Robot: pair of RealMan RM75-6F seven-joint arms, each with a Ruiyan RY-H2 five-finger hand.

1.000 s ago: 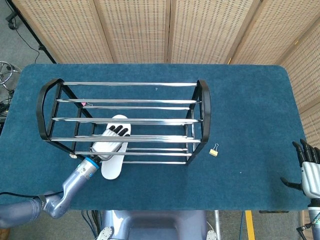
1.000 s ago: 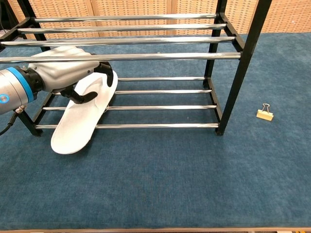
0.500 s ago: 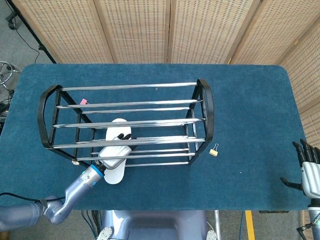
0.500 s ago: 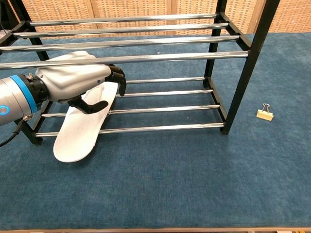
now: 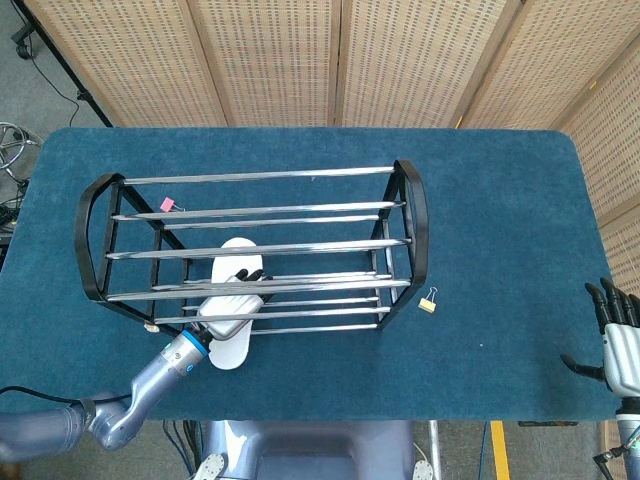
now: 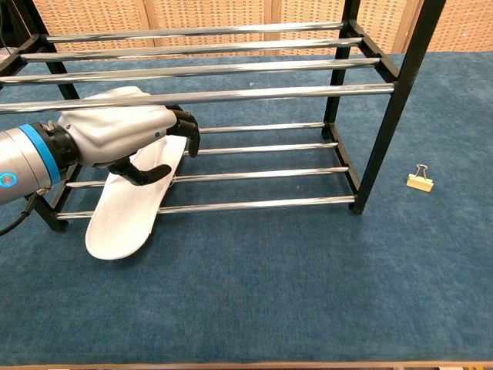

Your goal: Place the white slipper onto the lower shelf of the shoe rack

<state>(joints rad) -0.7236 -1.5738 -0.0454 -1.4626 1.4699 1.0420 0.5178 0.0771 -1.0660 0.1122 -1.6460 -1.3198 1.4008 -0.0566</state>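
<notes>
A white slipper lies toe-first on the lower rails of the black and chrome shoe rack, its heel hanging out over the blue cloth in front. My left hand grips the slipper around its strap, under the upper front rail. In the head view the slipper shows between the rails with my left hand on it, at the rack's left front. My right hand hangs off the table's right edge, fingers apart and holding nothing.
A small gold binder clip lies on the blue cloth right of the rack, also the clip in the head view. A pink clip lies on the cloth at the back left. Woven screens stand behind the table.
My left hand has drawn the slipper slightly toward me over the last second, and the rack shifted slightly. In the last half second little has moved. The right hand is still.
</notes>
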